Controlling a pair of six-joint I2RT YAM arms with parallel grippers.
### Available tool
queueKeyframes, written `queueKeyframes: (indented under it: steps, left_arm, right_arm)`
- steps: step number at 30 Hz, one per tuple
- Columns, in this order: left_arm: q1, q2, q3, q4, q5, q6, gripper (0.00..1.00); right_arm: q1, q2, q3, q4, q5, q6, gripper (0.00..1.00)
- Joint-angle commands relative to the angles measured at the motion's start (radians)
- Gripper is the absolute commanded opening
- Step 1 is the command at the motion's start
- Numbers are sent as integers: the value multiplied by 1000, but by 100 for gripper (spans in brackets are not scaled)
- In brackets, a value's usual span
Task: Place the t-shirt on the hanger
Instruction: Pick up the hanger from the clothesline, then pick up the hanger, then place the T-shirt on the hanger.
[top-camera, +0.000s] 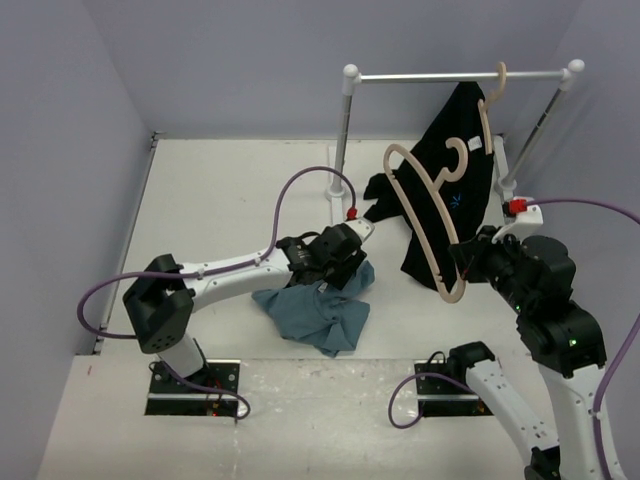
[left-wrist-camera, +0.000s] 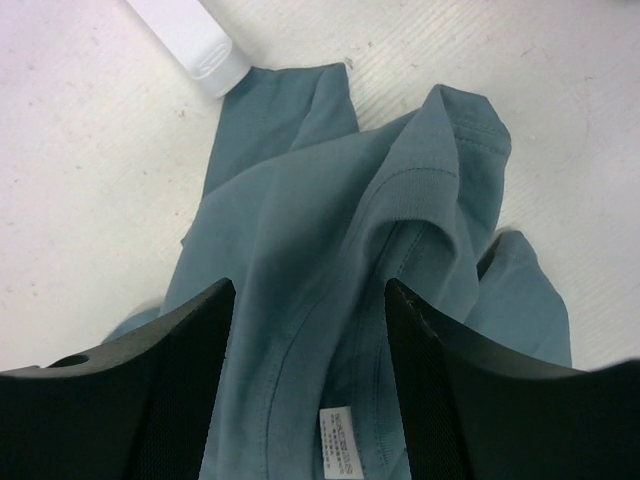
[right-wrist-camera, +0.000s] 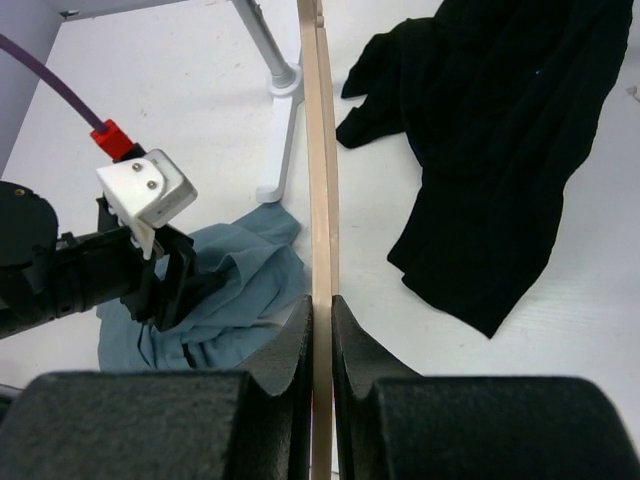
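L claw jaws apart, astride t-shirt collar; shirt bunched just in front of rack. R claw clamped on hanger, near rack. Risk: pinch grabs both layers, so neck won't open.

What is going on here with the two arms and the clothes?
The right pincer is shut on the pale wooden hanger, holding it up off the table. The left pincer is down over the crumpled blue-grey t-shirt on the table, jaws open astride a fold near the collar. The shirt is not on the hanger yet. A black garment hangs from the rail behind.
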Motion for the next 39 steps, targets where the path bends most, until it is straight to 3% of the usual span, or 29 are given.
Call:
queueKeyframes:
  steps: [1, 2, 4, 5, 6, 8, 17, 26, 39]
  left_arm:
    - [4, 16, 26, 89, 37, 18, 64]
    - [4, 25, 28, 95, 37, 16, 61]
    - [5, 50, 32, 103, 19, 14, 46]
    - [5, 59, 36, 103, 5, 9, 35]
    - [6, 67, 44, 100, -15, -1, 15]
    - [10, 85, 67, 76, -82, -23, 2]
    - [112, 8, 181, 2, -257, -157, 0]
    - [227, -27, 200, 22, -219, -234, 0]
    - [233, 45, 278, -28, -233, -277, 0]
  right_arm:
    - [3, -18, 4, 16, -36, -14, 0]
    - [3, -20, 5, 14, -43, -13, 0]
    - [3, -26, 1, 13, -67, -12, 0]
    - [3, -30, -1, 12, -78, -9, 0]
    - [3, -34, -2, 8, -90, -7, 0]
    - [3, -53, -14, 4, -146, -5, 0]
    - [3, -145, -131, 34, -372, 15, 0]
    - [3, -199, -118, -56, -430, 36, 0]
    - [3, -294, -247, -108, -476, 89, 0]
